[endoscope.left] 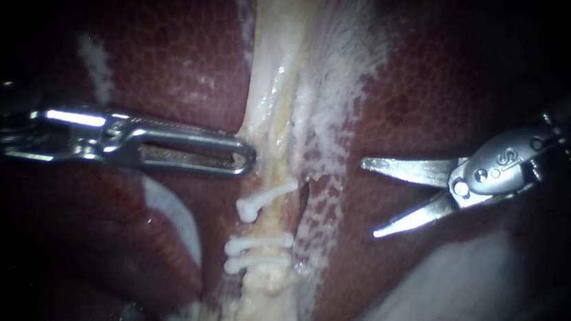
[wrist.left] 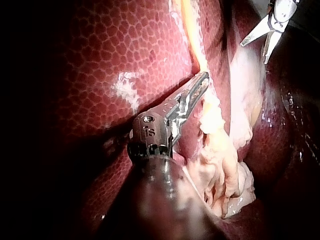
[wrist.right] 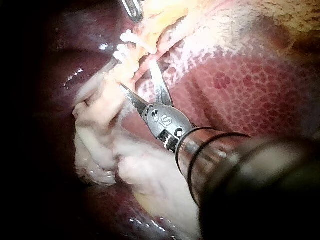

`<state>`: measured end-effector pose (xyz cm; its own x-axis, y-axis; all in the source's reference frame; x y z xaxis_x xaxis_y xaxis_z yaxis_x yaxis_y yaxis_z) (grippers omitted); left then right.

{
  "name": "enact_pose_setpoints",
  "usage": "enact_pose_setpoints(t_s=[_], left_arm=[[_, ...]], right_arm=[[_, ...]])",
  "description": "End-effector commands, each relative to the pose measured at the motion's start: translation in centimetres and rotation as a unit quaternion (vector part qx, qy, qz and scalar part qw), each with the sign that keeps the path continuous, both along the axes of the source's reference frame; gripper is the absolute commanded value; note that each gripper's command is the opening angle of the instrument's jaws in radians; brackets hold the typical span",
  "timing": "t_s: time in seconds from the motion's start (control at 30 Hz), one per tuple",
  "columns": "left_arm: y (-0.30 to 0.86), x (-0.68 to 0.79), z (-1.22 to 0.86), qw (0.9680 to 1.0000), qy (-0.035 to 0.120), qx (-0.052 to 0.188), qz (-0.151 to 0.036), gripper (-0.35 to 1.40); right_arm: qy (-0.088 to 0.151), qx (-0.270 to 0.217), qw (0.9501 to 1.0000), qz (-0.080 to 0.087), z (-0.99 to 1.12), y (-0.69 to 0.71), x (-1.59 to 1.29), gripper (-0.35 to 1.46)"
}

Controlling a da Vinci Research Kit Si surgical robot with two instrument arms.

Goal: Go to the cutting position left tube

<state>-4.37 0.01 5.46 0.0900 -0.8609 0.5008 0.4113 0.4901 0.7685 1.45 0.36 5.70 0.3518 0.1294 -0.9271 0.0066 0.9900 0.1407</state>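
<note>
My right instrument (endoscope.left: 372,199), blades wide apart and holding nothing, points left at the clipped tube (endoscope.left: 270,220), which runs near to far, its bare stretch between white clips (endoscope.left: 257,245) level with my blades.

Surgical lab: liver (endoscope.left: 171,47), clipped tube (endoscope.left: 268,215)

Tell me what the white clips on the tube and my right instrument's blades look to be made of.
The clips look like matte white plastic: opaque, evenly white, with rounded knob ends and no glint. The right instrument has blades that look like polished steel or a similar metal: silver-grey, with bright highlights along thin, tapering edges.
</note>
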Motion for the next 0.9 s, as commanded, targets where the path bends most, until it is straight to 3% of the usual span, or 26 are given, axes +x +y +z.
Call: enact_pose_setpoints(t_s=[0.03, 0.17, 0.53, 0.6, 0.9], left_arm=[[0.0, 0.0, -0.01, 1.0, 0.0, 0.0, 0.0, -0.35], [0.0, 0.0, -0.01, 1.0, 0.0, 0.0, 0.0, -0.35], [-0.02, 0.03, -0.09, 1.0, -0.001, 0.001, 0.001, -0.35], [-0.02, 0.04, -0.14, 1.0, -0.001, 0.001, 0.001, -0.35], [0.01, 0.09, -0.36, 1.0, -0.003, 0.006, 0.002, -0.35]], right_arm=[[0.0, 0.0, 1.0, 0.0, 0.0, 0.0, 0.0, 1.44], [0.0, -0.003, 1.0, -0.001, 0.0, -0.01, 0.0, 1.44], [-0.018, 0.073, 0.9971, -0.011, 0.25, -0.21, 0.06, 1.39], [-0.018, 0.09, 0.9957, -0.01, 0.31, -0.24, 0.09, 1.37], [-0.03, 0.158, 0.9862, -0.039, 0.52, -0.48, 0.25, 1.3]])
